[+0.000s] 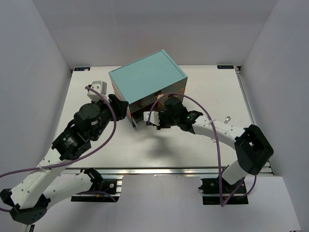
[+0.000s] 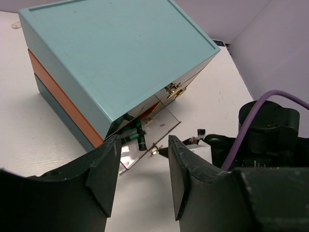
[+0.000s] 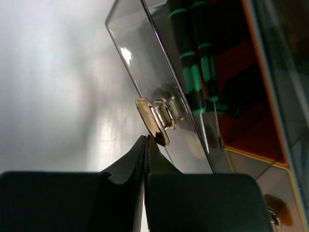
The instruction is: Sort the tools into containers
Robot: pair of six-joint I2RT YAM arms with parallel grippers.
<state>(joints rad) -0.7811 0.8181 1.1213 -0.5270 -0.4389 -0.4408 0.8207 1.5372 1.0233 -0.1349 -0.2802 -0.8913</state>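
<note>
Several screwdrivers with dark, green-banded handles lie inside a clear-walled drawer, which is pulled partway out of the front of the teal-topped chest. Just in front of the chest, the right gripper is pressed fully closed with nothing between its fingers, its tips right at the edge of the drawer's shiny knob. The left gripper hovers by the chest's near left corner, jaws roughly half apart and empty. A small silver tool lies on the table well to the chest's right.
</note>
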